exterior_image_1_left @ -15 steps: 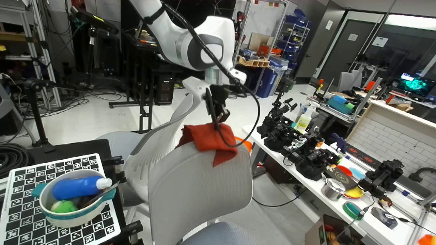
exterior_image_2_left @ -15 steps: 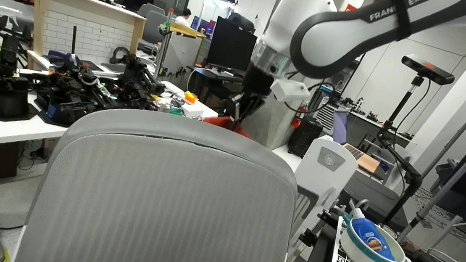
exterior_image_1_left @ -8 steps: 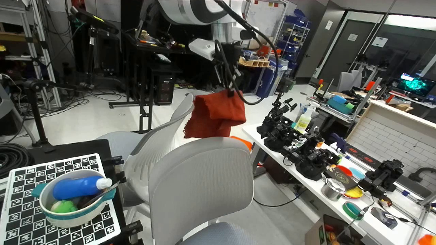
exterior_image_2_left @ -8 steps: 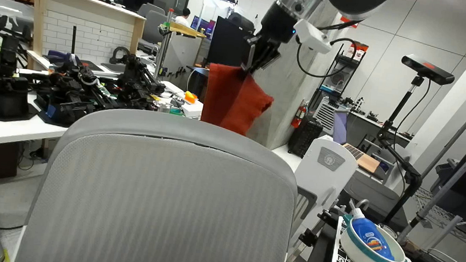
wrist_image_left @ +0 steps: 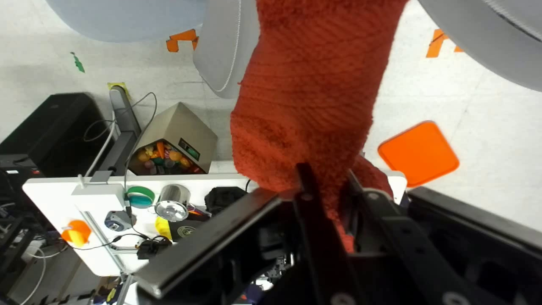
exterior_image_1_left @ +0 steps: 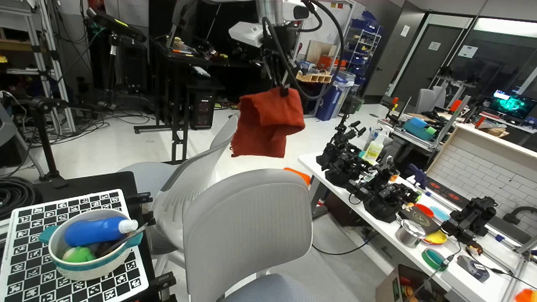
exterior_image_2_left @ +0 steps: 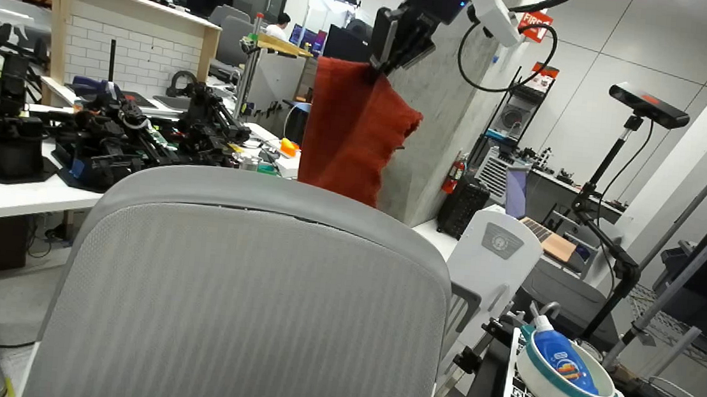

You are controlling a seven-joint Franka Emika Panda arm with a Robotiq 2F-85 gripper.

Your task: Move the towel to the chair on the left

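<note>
A red towel [exterior_image_1_left: 268, 126] hangs folded from my gripper [exterior_image_1_left: 279, 95], in the air above the backrest of the nearer grey chair [exterior_image_1_left: 251, 218]. A second grey chair [exterior_image_1_left: 191, 188] stands to its left in that exterior view. In an exterior view the towel [exterior_image_2_left: 349, 134] hangs from the gripper [exterior_image_2_left: 381, 70] behind a large grey chair back [exterior_image_2_left: 249, 298], which hides its lower edge. In the wrist view the towel [wrist_image_left: 313, 97] is pinched between the fingers of the gripper [wrist_image_left: 326, 173] and spreads past the tips. Grey chair parts [wrist_image_left: 491, 42] show at the top corners.
A white table [exterior_image_1_left: 377, 239] with several black arms [exterior_image_1_left: 348, 159] stands to one side. A checkered board [exterior_image_1_left: 25, 251] bears a pot [exterior_image_1_left: 84, 268] with a blue bottle [exterior_image_1_left: 94, 231]. An orange square [wrist_image_left: 419, 152] lies on the floor.
One second ago the towel lay over the nearer chair's backrest with the gripper at it. The gripper has risen with the towel, which now hangs free above the backrest.
</note>
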